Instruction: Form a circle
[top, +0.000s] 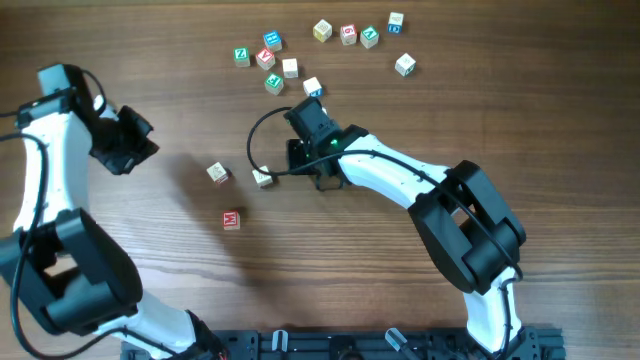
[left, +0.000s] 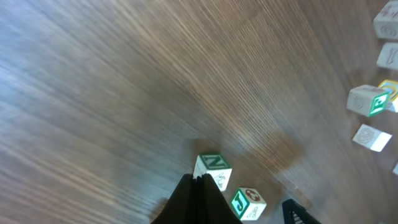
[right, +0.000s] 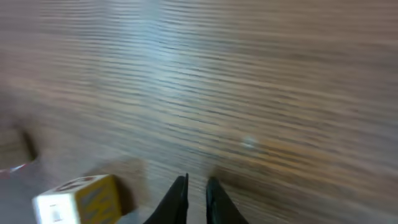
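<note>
On the left-centre of the table (top: 540, 120), the three task cubes lay apart in a loose triangle. A pale cube (top: 218, 173) sat to the left, a second pale cube (top: 262, 178) just beside the right arm (top: 390, 175), and the red cube (top: 231, 218) nearer the front. Bare wood stretched wide to their left and front, and again to the right of that arm. A scatter of spare cubes (top: 290, 68) crowded the far side, and a black rail (top: 400, 345) ran along the near side.

The left wrist and overhead views showed the left gripper (left: 199, 180), pressed together on nothing, with a green N cube (left: 212, 168) and a J cube (left: 247, 202) just beyond its tips. The right wrist and overhead views showed the right gripper (right: 197, 183), nearly together and empty with a sliver between the fingers. A yellow-sided cube (right: 81, 199) lay low to its left; I could not tell which cube it was.
</note>
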